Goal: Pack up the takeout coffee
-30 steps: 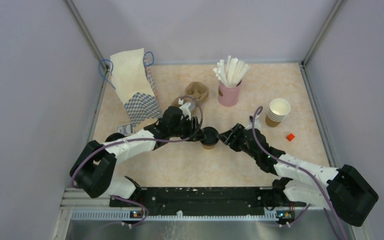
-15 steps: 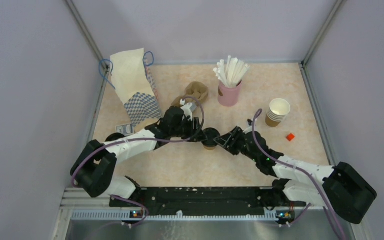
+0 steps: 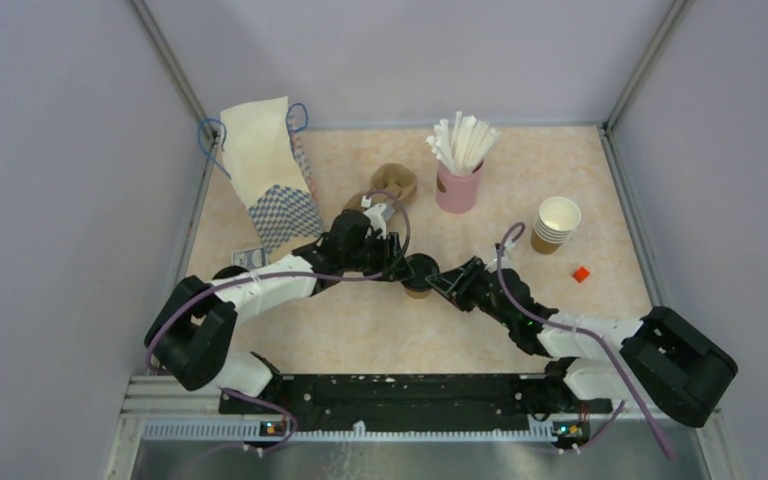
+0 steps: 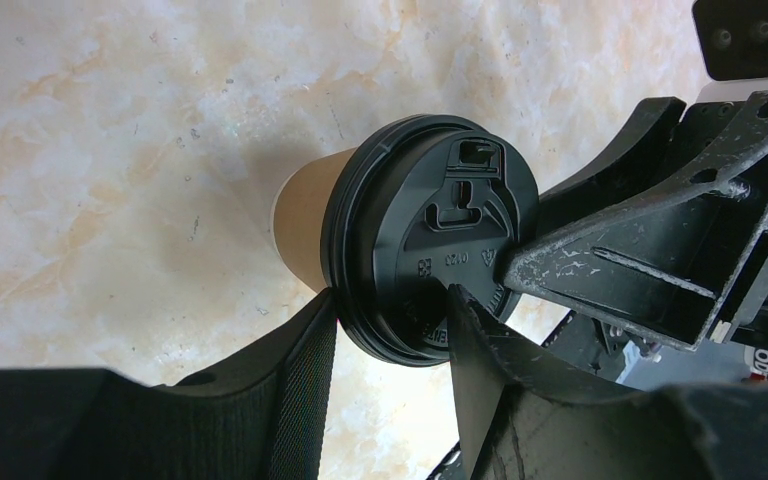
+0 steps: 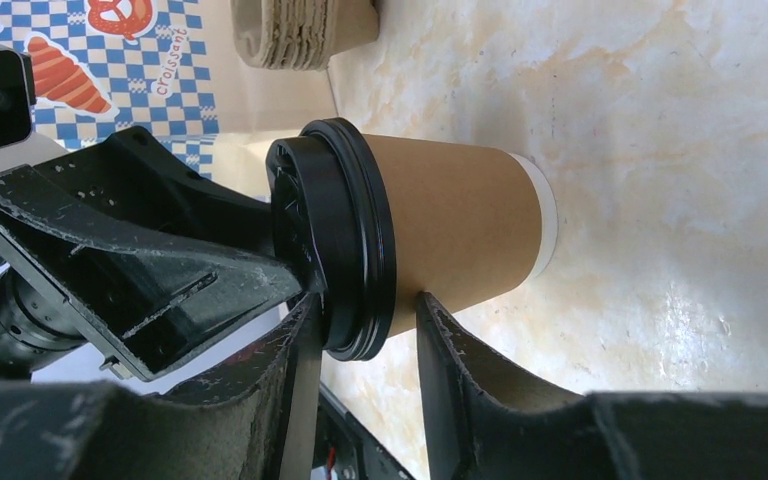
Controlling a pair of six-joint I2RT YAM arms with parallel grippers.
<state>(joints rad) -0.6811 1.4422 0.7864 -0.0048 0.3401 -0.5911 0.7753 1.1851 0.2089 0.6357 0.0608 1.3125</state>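
1. Croissant print and blue checks mark the white paper bag, which stands at the far left of the marbled table.
2. From the left, the left gripper pinches the rim of the black lid. One finger sits below the rim by the cup wall, and the other lies across the lid's top.
3. Behind that gripper lies a stack of brown pulp cup carriers.
4. Near the middle of the table, the takeout coffee stands upright with its lid on, between the two grippers.
5. From the right, the right gripper straddles the same rim, with one finger at the lid side and one at the kraft wall. Whether the fingers press on it I cannot tell.
6. Further back, a pink cup holds white straws.
7. Well to the right stands a stack of lidless paper cups.
8. Just in front of that stack lies a small red block.
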